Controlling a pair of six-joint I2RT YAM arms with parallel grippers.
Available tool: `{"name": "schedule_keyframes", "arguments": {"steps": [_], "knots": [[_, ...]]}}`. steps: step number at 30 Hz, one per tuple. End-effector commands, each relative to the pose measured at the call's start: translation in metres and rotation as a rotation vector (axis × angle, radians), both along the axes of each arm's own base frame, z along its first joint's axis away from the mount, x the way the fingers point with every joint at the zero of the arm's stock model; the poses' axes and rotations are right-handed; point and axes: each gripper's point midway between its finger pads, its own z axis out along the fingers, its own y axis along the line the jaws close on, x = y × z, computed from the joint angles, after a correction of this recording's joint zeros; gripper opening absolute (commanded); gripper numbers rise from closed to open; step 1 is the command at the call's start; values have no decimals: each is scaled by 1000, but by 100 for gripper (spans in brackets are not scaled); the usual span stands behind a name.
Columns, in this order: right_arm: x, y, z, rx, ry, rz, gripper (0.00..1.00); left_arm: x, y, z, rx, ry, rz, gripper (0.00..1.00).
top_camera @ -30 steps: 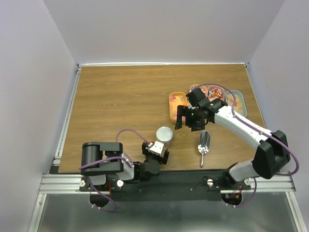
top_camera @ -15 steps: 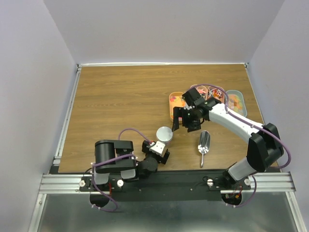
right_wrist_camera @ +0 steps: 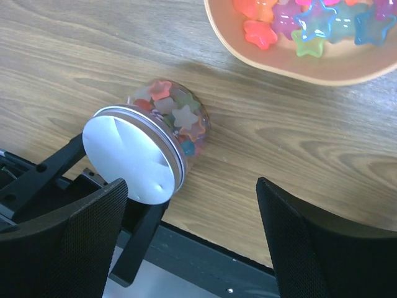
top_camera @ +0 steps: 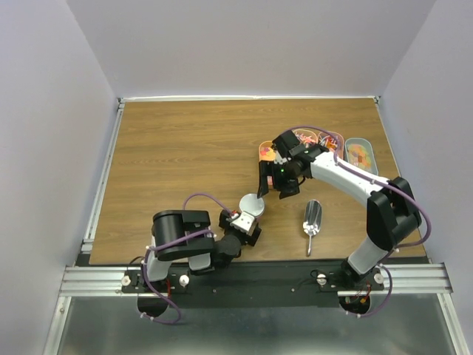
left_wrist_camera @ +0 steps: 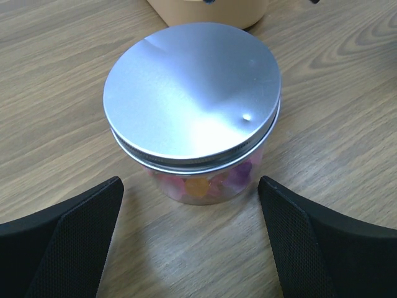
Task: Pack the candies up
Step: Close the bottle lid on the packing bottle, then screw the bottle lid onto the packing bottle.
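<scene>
The candies (left_wrist_camera: 205, 184) are small multicoloured star sweets seen through the clear wall of a jar (top_camera: 250, 205) with a silver screw lid (left_wrist_camera: 192, 93). My left gripper (left_wrist_camera: 189, 248) is open just short of the jar, one finger to each side and neither touching it. In the top view the left gripper (top_camera: 243, 227) lies at the jar's near side. My right gripper (top_camera: 272, 182) hangs open just beyond and to the right of the jar, empty. The right wrist view shows the jar (right_wrist_camera: 162, 133) near the right gripper (right_wrist_camera: 192, 242). More candies (right_wrist_camera: 304, 28) lie in an orange tray (right_wrist_camera: 260, 57).
A metal scoop (top_camera: 312, 220) lies on the wood right of the jar. Several oblong pastel trays sit at the back right: the orange tray (top_camera: 264, 154), one (top_camera: 301, 135) partly under the right arm, and a blue-green one (top_camera: 360, 153). The table's near edge (right_wrist_camera: 211, 239) is a little in front of the jar.
My right gripper has swung left from over the trays toward the jar. The left arm has edged forward to the jar and its jaws have widened slightly.
</scene>
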Motion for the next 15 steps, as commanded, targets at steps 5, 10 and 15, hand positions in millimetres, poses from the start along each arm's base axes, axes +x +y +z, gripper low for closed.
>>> {"name": "schedule_keyframes", "arguments": {"steps": [5,10,15], "knots": [[13,16,-1,48,0,46,79,7,-19,46,-240,-99,-52,98],[16,21,-1,58,-2,62,68,8,-23,49,-265,-100,-71,98],[18,24,-2,66,2,75,59,10,-24,49,-275,-101,-74,98]]}}
